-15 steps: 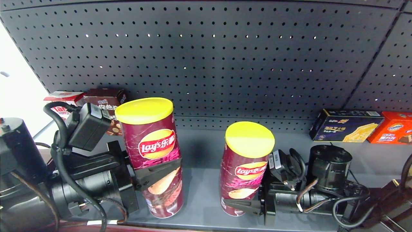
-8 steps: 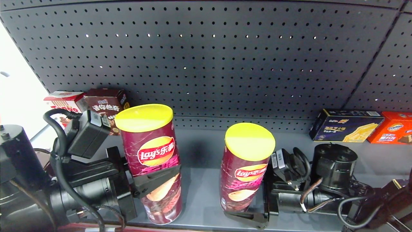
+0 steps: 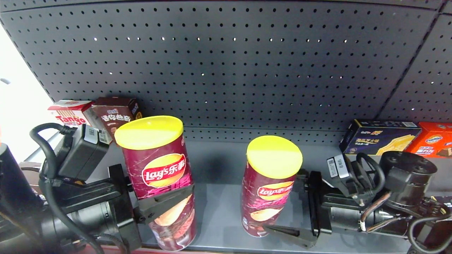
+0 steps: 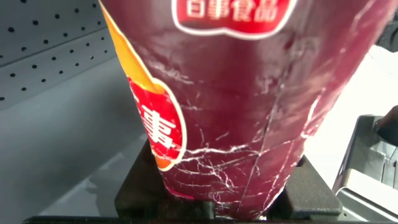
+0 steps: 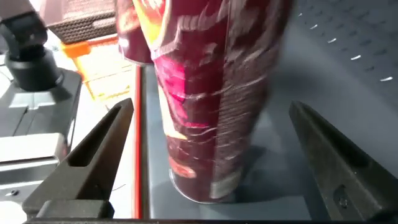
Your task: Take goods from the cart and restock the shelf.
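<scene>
Two maroon chip cans with yellow lids are at the grey shelf. My left gripper is shut on the left can, holding it slightly tilted over the shelf's front edge. In the left wrist view this can rises from between the left gripper's fingers. The right can stands upright on the shelf. My right gripper is open, with a finger on either side of this can and not touching it. The right wrist view shows this can between the right gripper's wide-spread fingers.
A perforated back panel closes the shelf behind. A red-and-white box and a brown box stand at the back left. A dark blue box and an orange box lie at the back right. Bare shelf lies between and behind the cans.
My right gripper has opened off the right can and drawn back to the right; the can stays standing. My left gripper has shifted left and toward the front edge with its can.
</scene>
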Available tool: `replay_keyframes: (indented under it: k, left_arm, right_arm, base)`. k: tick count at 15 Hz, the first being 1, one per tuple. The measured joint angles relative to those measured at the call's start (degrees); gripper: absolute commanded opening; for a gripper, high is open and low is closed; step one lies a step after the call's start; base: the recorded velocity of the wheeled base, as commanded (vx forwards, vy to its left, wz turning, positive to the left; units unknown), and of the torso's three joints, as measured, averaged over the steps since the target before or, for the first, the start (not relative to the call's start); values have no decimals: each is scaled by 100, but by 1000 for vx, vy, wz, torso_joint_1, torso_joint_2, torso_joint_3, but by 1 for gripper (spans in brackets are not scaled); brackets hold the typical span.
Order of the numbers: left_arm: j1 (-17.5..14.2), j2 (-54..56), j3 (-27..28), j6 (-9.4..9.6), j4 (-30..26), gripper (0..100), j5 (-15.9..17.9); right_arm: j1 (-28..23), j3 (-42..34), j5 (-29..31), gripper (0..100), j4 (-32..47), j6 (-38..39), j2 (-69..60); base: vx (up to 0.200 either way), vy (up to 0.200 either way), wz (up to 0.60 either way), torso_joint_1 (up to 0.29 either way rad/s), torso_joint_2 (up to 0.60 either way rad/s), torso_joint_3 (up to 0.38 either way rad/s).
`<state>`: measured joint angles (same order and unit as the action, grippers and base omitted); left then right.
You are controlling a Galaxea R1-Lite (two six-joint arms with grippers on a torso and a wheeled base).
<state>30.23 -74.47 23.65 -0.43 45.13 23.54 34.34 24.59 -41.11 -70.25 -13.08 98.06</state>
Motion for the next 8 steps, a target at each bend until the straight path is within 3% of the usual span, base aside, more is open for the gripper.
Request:
replay_keyframes:
  k: [4,8]
  left_arm:
    - [0,83,-80,0,0,0,0]
    - [0,116,-89,0,9,0,0]
  right_arm:
    - [-163,-21,0,100,411,6,-619]
    - [-540,-11,0,100,1325,17,-1727]
  base:
    - [0,0,0,0,0,0]
    - [0,0,0,0,0,0]
